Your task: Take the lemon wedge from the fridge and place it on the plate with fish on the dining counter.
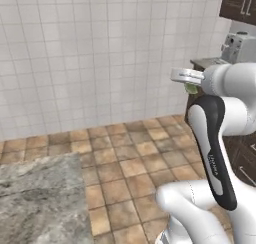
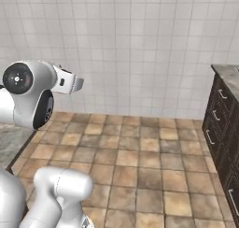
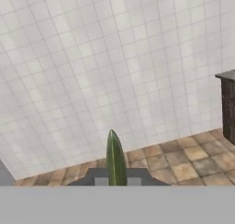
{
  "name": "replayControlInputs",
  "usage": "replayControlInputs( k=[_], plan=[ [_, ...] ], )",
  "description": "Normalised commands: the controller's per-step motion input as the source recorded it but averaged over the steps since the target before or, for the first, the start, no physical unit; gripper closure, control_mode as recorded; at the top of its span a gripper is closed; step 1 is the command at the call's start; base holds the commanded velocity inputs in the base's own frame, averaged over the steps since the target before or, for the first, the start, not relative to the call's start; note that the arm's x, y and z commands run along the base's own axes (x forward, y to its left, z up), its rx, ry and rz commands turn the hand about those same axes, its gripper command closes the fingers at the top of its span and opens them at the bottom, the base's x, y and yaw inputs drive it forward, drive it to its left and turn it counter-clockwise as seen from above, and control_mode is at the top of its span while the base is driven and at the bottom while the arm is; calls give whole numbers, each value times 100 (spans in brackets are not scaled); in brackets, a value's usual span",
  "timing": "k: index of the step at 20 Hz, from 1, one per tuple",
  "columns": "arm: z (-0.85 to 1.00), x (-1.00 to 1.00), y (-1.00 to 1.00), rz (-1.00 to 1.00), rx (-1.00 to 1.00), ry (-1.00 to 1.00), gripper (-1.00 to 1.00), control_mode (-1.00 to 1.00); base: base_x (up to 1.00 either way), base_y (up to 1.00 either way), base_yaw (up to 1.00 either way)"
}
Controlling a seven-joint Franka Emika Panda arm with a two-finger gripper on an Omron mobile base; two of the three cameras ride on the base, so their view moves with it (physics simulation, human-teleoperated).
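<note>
My gripper [image 3: 117, 178] is shut on the lemon wedge [image 3: 115, 158], a thin green pointed sliver standing up between the two finger tips. In the left base view the gripper [image 1: 191, 86] is held high at the right, and a bit of the green wedge [image 1: 191, 89] shows under the hand. It points toward the white tiled wall. A corner of the dining counter [image 1: 40, 198], grey-brown marbled stone, lies at the lower left, well below and left of the hand. Its edge [image 2: 8, 150] also shows in the right base view. The fridge, the plate and the fish are out of view.
A white tiled wall [image 2: 140, 45] stands ahead over a brown tiled floor [image 2: 140, 161]. Dark drawer cabinets [image 2: 223, 129] with a grey top stand at the right. A grey appliance [image 1: 239, 47] sits on a counter under a dark wall cabinet [image 1: 242, 3].
</note>
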Motion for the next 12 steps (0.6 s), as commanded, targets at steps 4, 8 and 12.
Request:
replayControlInputs(
  k=[4,8,12],
  plan=[
    [0,0,0,0,0,0,100,100,100,0,25],
    [0,0,0,0,0,0,100,100,100,-1,22],
    [0,0,0,0,0,0,100,100,100,-1,23]
  ],
)
